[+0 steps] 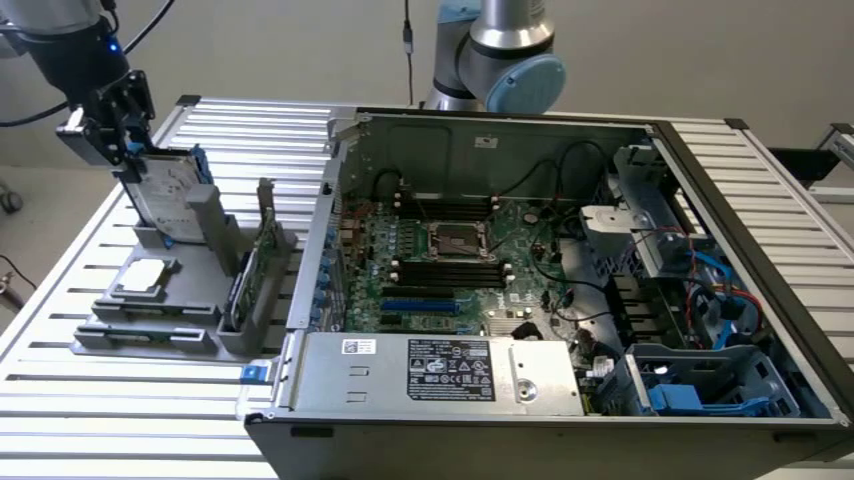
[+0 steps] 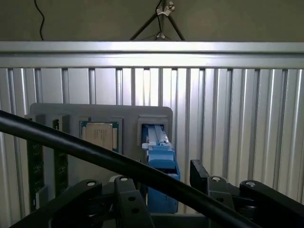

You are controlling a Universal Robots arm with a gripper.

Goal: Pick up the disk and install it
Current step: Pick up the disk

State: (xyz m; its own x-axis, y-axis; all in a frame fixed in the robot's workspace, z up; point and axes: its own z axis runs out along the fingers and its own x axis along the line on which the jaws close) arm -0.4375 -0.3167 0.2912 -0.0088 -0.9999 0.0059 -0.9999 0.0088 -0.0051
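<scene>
Black cable (image 2: 118,164): slack, crossing just before the wrist camera.

Black two-finger gripper (image 2: 164,185): jaws spread wide and released, one on each side of the disk's upper edge; contact with it cannot be told.

Flat silver-grey hard disk in a bright blue plastic carrier (image 1: 171,205): stands upright on edge in a slot of the grey plastic holder block (image 1: 147,320), at the exterior view's left, directly under the gripper.

Small square silver chip (image 1: 144,278): lies flat in a recess of the same block.

Open computer case (image 1: 534,300): beside the block on the slatted aluminium table (image 1: 80,400), motherboard exposed.
</scene>
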